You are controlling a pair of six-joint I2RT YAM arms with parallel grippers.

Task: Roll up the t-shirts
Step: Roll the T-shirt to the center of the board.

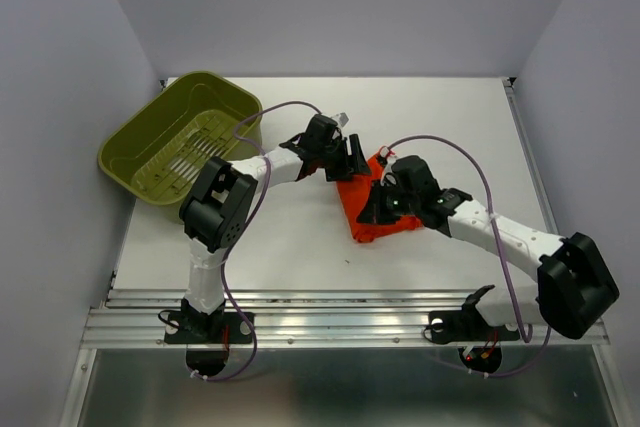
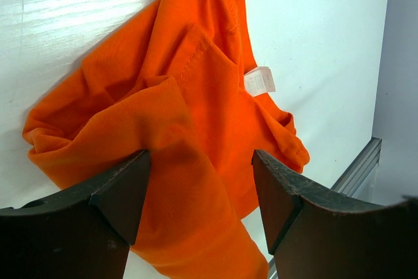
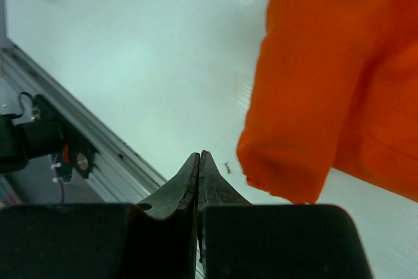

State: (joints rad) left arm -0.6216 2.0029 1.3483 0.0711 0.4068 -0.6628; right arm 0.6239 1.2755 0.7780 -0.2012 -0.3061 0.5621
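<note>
So the bright orange-red soft cloth t-shirt (image 1: 362, 230) is bunched in a wrinkly heap around the middle of the white table (image 1: 300, 247), well apart from the olive-green slotted plastic basket (image 1: 140, 137) at the far left corner. Its long axis runs roughly far-to-near from the arm bases. The left gripper (image 2: 201, 181) is at the far-left end with its jaws spread wide, straddling a fold of the fabric (small white label (image 2: 259, 81) just beyond), not pinching anything yet. The right gripper (image 3: 198, 161) is clamped fully together on nothing, with the cloth off to one side of its tips. I'd say the left is better placed: it only needs to drop and close, while the right must open and shift sideways.
</note>
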